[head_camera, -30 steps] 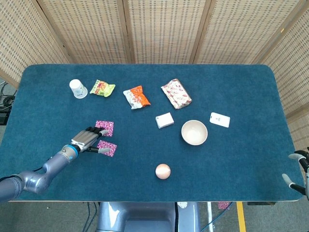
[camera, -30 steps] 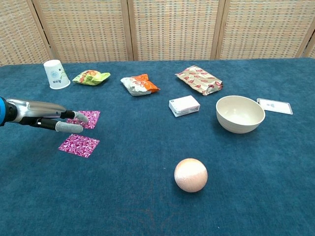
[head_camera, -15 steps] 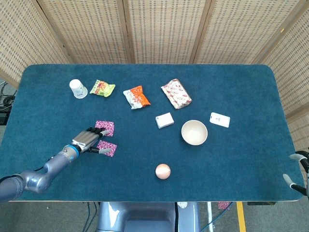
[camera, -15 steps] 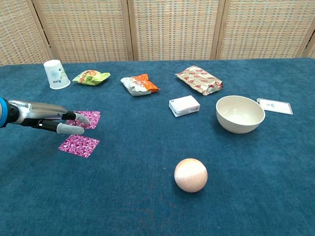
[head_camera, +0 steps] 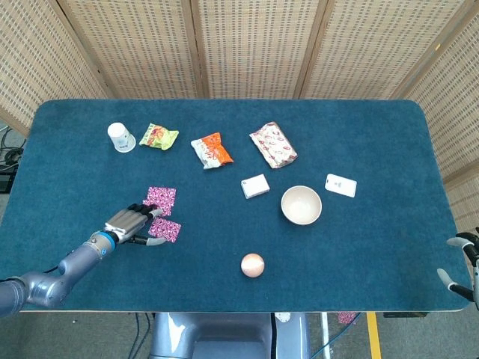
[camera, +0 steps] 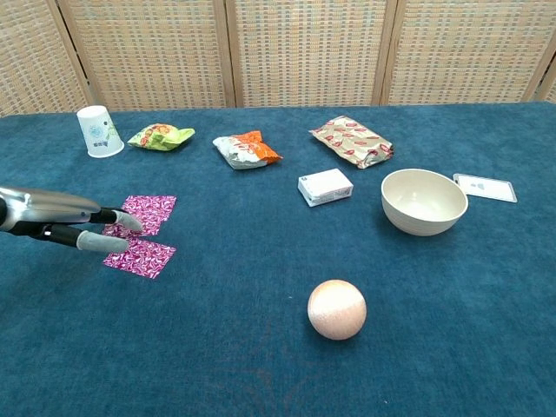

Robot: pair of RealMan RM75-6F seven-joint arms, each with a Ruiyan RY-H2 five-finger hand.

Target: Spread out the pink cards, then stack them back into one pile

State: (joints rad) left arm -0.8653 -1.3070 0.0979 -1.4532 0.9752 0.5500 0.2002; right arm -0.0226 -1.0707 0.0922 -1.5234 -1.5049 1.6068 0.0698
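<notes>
Three pink patterned cards, two of them overlapping, lie on the blue cloth at the left. The far card [head_camera: 162, 200] [camera: 149, 213] is flat and mostly uncovered. The near card [head_camera: 166, 229] [camera: 142, 257] lies just in front of it. My left hand [head_camera: 129, 224] [camera: 65, 225] is sliding a card at their left edge with fingers stretched out and apart, holding nothing; its fingertips [camera: 124, 221] overlap the cards' left corners. Only a bit of my right hand [head_camera: 458, 269] shows at the right edge of the head view, off the table; its state is unclear.
A white paper cup [head_camera: 120, 137], a green snack bag [head_camera: 159, 136], an orange snack bag [head_camera: 212, 150] and a red-patterned packet [head_camera: 272, 145] line the back. A small white box [head_camera: 255, 186], a cream bowl [head_camera: 301, 205], a white card [head_camera: 340, 185] and a peach ball [head_camera: 252, 265] lie to the right.
My left hand has drawn back toward the left and nearer the table's front edge, uncovering more of the far card. Two cards stay where they were; a third has slid left with my hand.
</notes>
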